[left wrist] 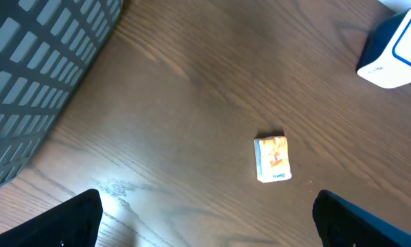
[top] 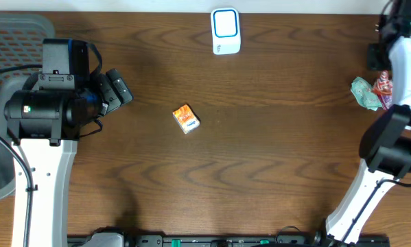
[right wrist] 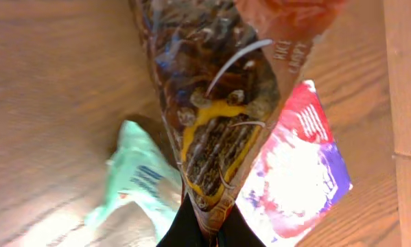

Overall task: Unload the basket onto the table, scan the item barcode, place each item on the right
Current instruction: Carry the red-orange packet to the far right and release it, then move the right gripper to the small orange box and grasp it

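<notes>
The barcode scanner (top: 226, 31), a white block with a blue-framed face, stands at the far middle edge of the table (top: 274, 171). The snack packet (right wrist: 219, 103), brown with yellow and orange print, is pinched at its narrow end by the closed right gripper (right wrist: 206, 230). A small orange box (top: 186, 119) lies flat mid-table, well apart from the scanner

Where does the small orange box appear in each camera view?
Overhead: the small orange box lies near the middle of the picture, slightly left of centre.
Left wrist: the box is right of centre, in the lower half.
Right wrist: not in it; a snack packet fills the view.
Shared landmark: the white and blue device, top centre overhead, top right corner in the left wrist view.
</notes>
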`<state>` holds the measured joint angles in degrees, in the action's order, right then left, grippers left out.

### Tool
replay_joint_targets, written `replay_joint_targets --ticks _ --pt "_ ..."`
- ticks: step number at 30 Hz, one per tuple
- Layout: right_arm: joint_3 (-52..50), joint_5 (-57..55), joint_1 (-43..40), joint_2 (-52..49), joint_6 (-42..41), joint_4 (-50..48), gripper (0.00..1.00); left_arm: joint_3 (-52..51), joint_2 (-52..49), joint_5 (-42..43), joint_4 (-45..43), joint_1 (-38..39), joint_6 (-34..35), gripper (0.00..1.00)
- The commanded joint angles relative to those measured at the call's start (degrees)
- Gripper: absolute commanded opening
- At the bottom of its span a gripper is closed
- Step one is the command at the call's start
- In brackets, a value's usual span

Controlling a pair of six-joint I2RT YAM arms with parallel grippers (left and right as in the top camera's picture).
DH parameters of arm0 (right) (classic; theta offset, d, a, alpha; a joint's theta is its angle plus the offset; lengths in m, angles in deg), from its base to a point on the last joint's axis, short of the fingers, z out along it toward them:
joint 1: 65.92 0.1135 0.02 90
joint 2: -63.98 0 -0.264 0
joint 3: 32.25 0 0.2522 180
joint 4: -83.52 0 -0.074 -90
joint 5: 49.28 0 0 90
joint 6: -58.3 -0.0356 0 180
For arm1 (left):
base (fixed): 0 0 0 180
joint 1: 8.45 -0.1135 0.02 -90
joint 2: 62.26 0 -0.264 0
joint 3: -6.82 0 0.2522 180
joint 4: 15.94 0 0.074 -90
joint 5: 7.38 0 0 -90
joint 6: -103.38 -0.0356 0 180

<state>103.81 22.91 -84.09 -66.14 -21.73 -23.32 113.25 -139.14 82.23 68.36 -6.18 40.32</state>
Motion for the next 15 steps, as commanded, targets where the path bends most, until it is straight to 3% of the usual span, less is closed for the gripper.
replay_joint_targets --ticks 1,3,4,8,10,15 --pt "0.5 1.8 -1.0 0.2 0.8 0.5 0.01 0.2 -0.2 -0.7 0.2 -0.2 -0.8 0.98" --pt "0.5 1.9 -1.7 0.0 0.8 0.8 0.10 0.3 -0.2 -0.7 0.2 -0.2 -0.8 0.98" --pt "0.5 1.9 -1.9 -0.1 0.8 1.0 0.22 0.2 -0.2 -0.7 0.2 -0.2 -0.8 0.98" --pt "0.5 1.9 -2.1 -0.2 -2.2 1.8 0.93 0.2 -0.2 -0.7 0.2 -0.2 -0.8 0.98" --pt "0.5 1.9 -2.1 -0.2 -4.2 2.1 0.99 0.2 -0.2 -0.7 0.2 -0.2 -0.8 0.98" --pt "0.5 10.8 -1.4 -0.1 -5.6 2.8 0.99 0.2 -0.2 -0.7 0.2 -0.2 -0.8 0.98"
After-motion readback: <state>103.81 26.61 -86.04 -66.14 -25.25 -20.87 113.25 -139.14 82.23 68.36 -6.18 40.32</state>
